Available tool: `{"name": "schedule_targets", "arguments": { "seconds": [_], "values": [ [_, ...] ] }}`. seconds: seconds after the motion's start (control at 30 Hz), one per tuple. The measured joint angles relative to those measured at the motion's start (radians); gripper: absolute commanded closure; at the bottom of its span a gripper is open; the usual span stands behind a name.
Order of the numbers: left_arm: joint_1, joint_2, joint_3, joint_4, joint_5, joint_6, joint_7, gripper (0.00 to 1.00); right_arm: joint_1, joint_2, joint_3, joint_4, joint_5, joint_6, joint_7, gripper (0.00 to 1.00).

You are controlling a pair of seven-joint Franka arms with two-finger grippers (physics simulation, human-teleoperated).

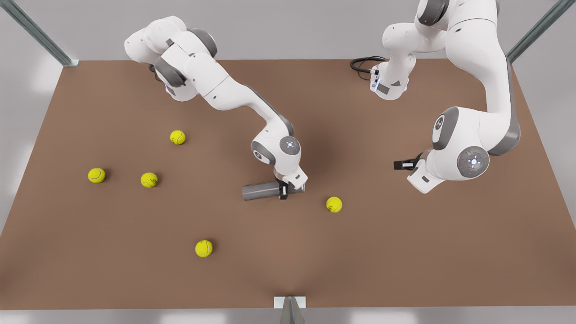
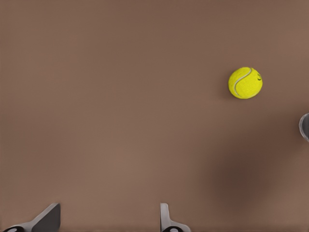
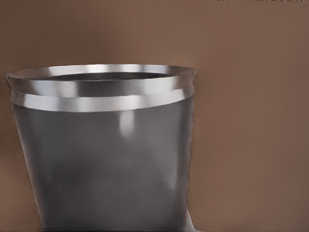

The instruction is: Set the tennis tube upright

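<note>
Near the middle of the desk (image 1: 405, 252), the tube (image 1: 260, 191) lies on its side, its length running along the front edge. I read the right gripper (image 1: 284, 189) as sitting at the tube's end toward the front view's right; the right wrist view looks down the grey wall to the lighter rim. I cannot tell whether its fingers are clenched on the tube, since the tube hides them.

Step in hand: the grasp, as I judge it. The next move calls for a confirmed hold, then a lift and a quarter turn so one end meets the desk flat, clear of the nearest ball (image 1: 334, 204).

The left gripper (image 1: 398, 164) waits toward the right edge, fingers spread, nothing between them.
</note>
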Motion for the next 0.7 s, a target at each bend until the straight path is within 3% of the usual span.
{"name": "schedule_targets", "arguments": {
  "seconds": [0.03, 0.37, 0.47, 0.53, 0.6, 0.7],
  "values": [
    [0.0, -0.001, 0.0, 0.0, 0.0, -0.002, 0.0, 0.0, 0.004, 0.005, -0.003, 0.004, -0.002, 0.003, 0.002, 0.01],
    [-0.003, 0.012, 0.0, 0.0, -0.003, -0.012, -0.001, 0.0, 0.01, 0.002, -0.006, 0.011, -0.007, 0.023, 0.017, 0.0],
    [-0.003, 0.013, -0.018, 0.001, -0.044, -0.02, -0.006, 0.0, 0.0, -0.067, 0.0, 0.001, -0.005, -0.005, 0.018, 0.0],
    [-0.013, 0.037, -0.07, 0.001, -0.098, -0.021, -0.024, 0.0, -0.018, -0.192, 0.006, -0.024, 0.028, -0.08, 0.019, 0.0],
    [-0.041, 0.079, -0.102, 0.001, -0.15, -0.002, -0.05, 0.0, -0.104, -0.329, -0.002, -0.027, 0.066, -0.212, 0.039, 0.0],
    [-0.073, 0.217, -0.159, 0.006, -0.234, 0.136, -0.09, 0.0, -0.408, -0.379, -0.01, -0.015, 0.101, -0.384, 0.109, 0.0]
  ]
}}
